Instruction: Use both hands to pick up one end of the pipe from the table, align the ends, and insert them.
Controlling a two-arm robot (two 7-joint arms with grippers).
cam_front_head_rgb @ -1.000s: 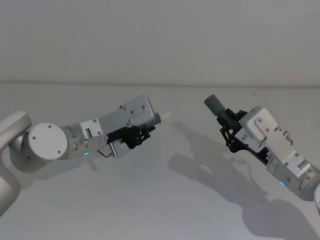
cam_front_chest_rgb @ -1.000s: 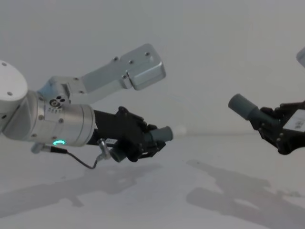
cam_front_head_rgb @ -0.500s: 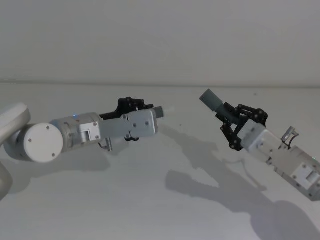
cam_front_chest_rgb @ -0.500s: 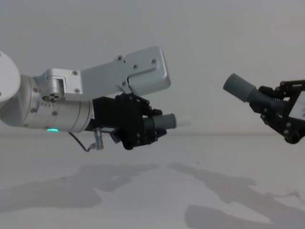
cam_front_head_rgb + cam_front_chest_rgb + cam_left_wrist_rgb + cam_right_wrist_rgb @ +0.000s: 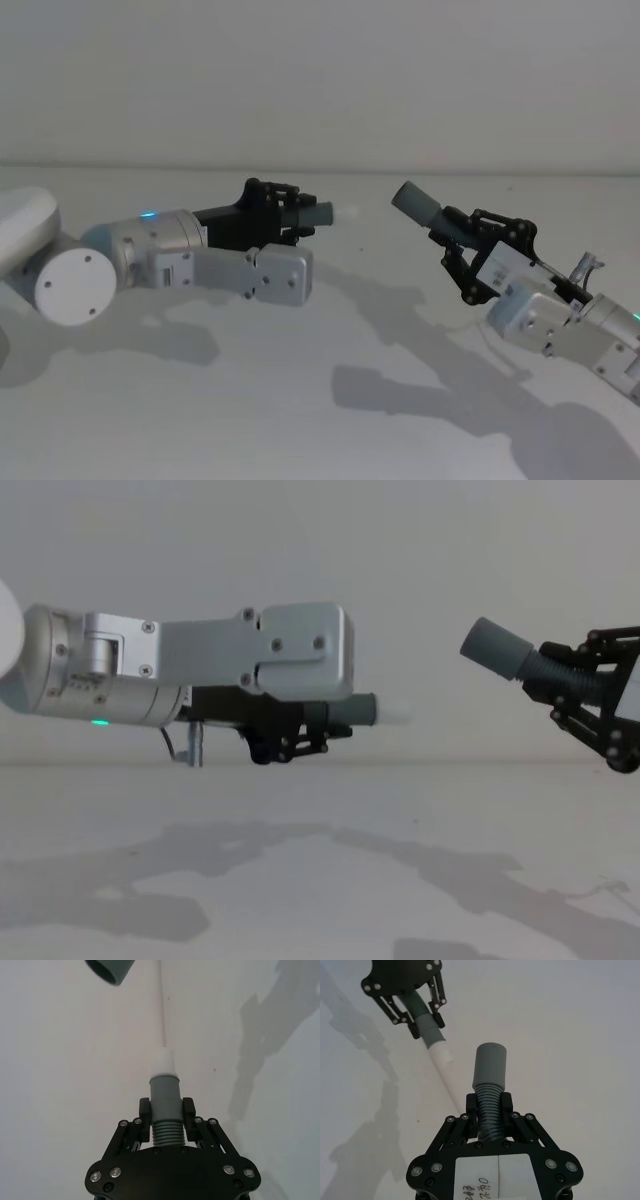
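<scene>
Left gripper [image 5: 295, 212]: held up off the table [image 5: 300, 400] on the left, pointing to the right; fingers clamped where the smooth cuff meets the ribs of the short hose piece [image 5: 165, 1095].
Short hose piece: lies level in the chest view, with its white tip [image 5: 396, 713] sticking out past the fingers toward the other arm.
Right gripper [image 5: 488, 1102]: in the air on the right, angled up and to the left; fingers closed on the ribs of the longer hose piece [image 5: 489, 1110].
Longer hose piece: its smooth grey cuff [image 5: 412, 201] juts out beyond the fingers; the open end faces the white tip and sits a little higher than it in the chest view.
Ends: near each other but apart, not yet lined up, with the cuff tilted and the tip level.
Change since a second ago: both hose pieces are higher above the table. The left arm has rolled, so its flat grey housing [image 5: 280, 278] now hangs on the near side in the head view. The short piece has levelled out, and the gap between tip and cuff has narrowed.
Light: a green light [image 5: 97, 721] glows on the left arm.
Writing: a white sticker [image 5: 497, 1175] on the right gripper's body carries a few handwritten marks, which I cannot read for sure.
</scene>
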